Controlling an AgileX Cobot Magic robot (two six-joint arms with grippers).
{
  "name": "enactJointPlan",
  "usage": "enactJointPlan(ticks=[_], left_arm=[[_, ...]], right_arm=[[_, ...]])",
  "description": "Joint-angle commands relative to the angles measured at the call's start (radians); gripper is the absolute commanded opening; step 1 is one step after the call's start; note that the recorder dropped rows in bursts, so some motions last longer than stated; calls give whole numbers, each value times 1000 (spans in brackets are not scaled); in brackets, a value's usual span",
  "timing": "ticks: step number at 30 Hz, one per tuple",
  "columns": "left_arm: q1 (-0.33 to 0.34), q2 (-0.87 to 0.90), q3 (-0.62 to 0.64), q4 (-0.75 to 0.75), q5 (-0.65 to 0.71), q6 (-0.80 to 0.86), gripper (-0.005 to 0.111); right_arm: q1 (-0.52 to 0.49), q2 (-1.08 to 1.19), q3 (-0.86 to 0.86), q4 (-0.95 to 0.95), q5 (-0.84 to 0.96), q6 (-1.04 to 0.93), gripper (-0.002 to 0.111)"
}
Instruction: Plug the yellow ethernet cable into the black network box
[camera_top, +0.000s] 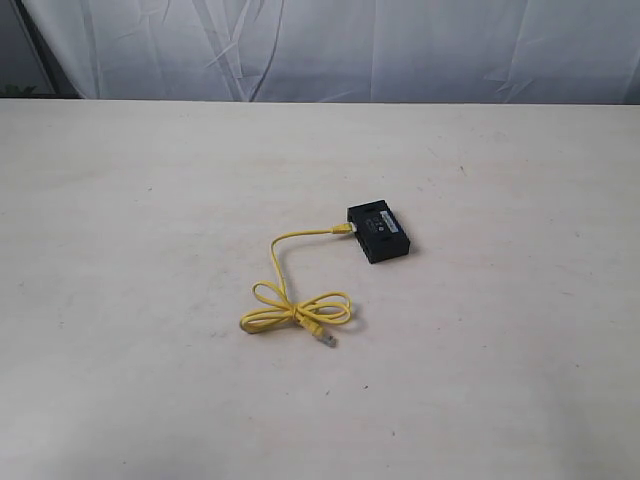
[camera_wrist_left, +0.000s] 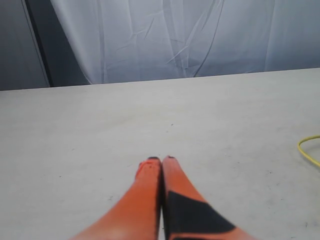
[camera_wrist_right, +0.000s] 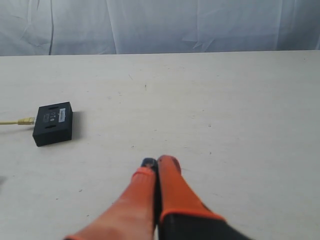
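The black network box (camera_top: 379, 234) lies flat near the middle of the table, also seen in the right wrist view (camera_wrist_right: 53, 123). One plug of the yellow ethernet cable (camera_top: 285, 290) sits at the box's left side (camera_wrist_right: 25, 121); whether it is fully seated I cannot tell. The cord curves down into a looped bundle with its free plug (camera_top: 326, 338) on the table. A bit of yellow cord (camera_wrist_left: 308, 150) shows in the left wrist view. My left gripper (camera_wrist_left: 161, 160) is shut and empty, orange fingers together. My right gripper (camera_wrist_right: 159, 162) is shut and empty too, apart from the box. Neither arm shows in the exterior view.
The pale table (camera_top: 150, 200) runs back to a far edge, behind which hangs a wrinkled white curtain (camera_top: 350, 45). A dark strip (camera_wrist_left: 37, 45) stands beside the curtain in the left wrist view.
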Motion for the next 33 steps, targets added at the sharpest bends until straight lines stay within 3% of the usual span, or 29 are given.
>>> enactJointPlan(ticks=[1,7,33], left_arm=[[0,-5,5,1,-11,-46,0],[0,-5,5,3,-11,-111,0],[0,-5,5,24,-15,-109,0]], right_arm=[[0,-5,1,-2,-8,-5,-1],[0,-5,1,-2,-8,-5,-1],[0,-5,1,0,-11,-5,-1]])
